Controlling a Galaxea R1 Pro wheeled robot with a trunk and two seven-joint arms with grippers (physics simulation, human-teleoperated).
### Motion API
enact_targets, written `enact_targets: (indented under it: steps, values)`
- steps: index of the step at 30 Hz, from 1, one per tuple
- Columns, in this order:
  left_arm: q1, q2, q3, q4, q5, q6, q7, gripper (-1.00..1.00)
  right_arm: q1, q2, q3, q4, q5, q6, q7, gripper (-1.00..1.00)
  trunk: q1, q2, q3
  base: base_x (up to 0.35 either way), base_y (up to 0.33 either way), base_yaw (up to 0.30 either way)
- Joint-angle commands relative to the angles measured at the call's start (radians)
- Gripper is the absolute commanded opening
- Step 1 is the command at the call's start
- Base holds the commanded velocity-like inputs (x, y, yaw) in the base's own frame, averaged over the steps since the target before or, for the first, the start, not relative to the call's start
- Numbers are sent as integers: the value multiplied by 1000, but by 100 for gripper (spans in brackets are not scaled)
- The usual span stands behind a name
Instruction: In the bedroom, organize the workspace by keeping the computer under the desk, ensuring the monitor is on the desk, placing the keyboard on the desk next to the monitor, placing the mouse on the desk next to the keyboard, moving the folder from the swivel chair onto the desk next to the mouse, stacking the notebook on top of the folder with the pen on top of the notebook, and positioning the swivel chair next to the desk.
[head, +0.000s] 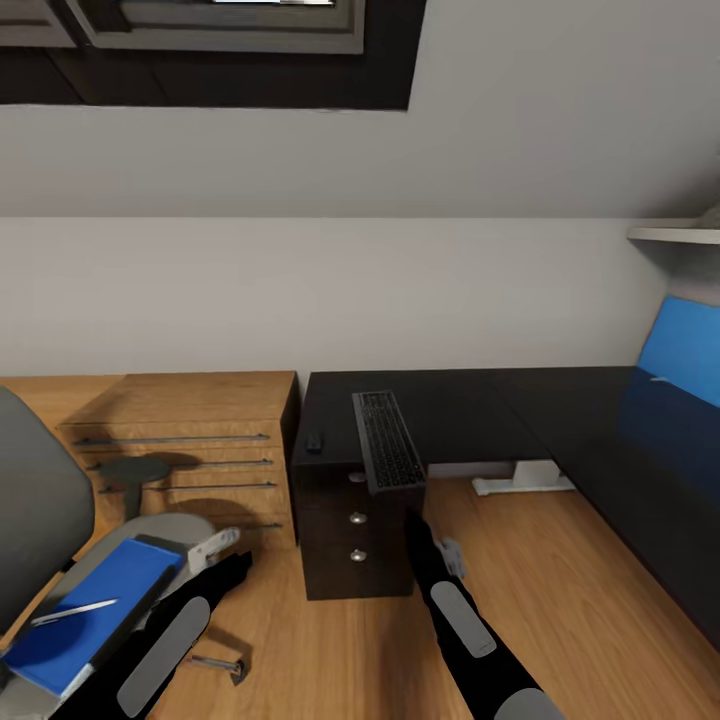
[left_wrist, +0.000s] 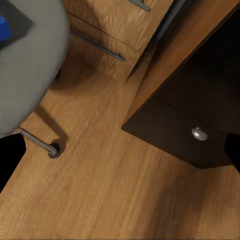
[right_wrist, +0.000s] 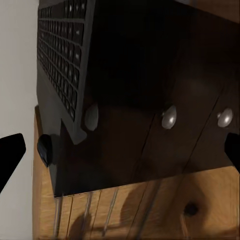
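Keyboard (head: 389, 440): long, slim, dark grey with rows of black keys, lying on the glossy black worktop (head: 470, 405), its near end sticking out past the front edge above the drawer unit.
Keyboard, right wrist view (right_wrist: 62, 60): the overhanging corner juts out over the top drawer knob.
Mouse (head: 314, 441): small, black, oval, on the worktop near its left edge, apart from the keyboard.
Drawer unit (head: 350, 545): dark, three round metal knobs down the front, all drawers shut, standing on the wooden floor under the worktop's left end.
Swivel chair (head: 40, 500): grey, tall back at the head view's left edge, dark armrest beside it, chrome leg with a caster on the floor below.
Folder (head: 85, 615): flat, bright blue, lying on the chair seat.
Pen (head: 72, 611): thin whitish stick resting across the folder.
Wooden chest (head: 190, 450): light wood, long bar handles, drawers closed, just left of the drawer unit.
Blue panel (head: 680, 350): stands along the worktop's far right side.
Left hand (head: 222, 570): hangs over the floor beside the chair seat; dark fingertips sit at opposite edges of its wrist view, spread apart, nothing between them.
Right hand (head: 415, 535): low in front of the drawer unit, just below the keyboard's overhang; fingers wide apart, gripping nothing.
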Motion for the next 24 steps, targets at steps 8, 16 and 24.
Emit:
enact_targets:
  steps: [8, 16, 24]
  values:
    - [-1, 1, -3, -1, 5, 2, 6, 100, -1, -7, 2, -29, -7, -10, 34, 100, -1, -1, -1, -251, -202, 0]
    - [-1, 1, -3, -1, 6, 2, 6, 100, -1, -11, 2, -36, -8, -8, 73, 100, -1, -1, -1, -165, -288, 0]
    - [-1, 1, -2, 0, 12, 3, 7, 100, -1, -13, 2, -37, -9, -8, 80, 100, -1, -1, -1, -51, -88, 0]
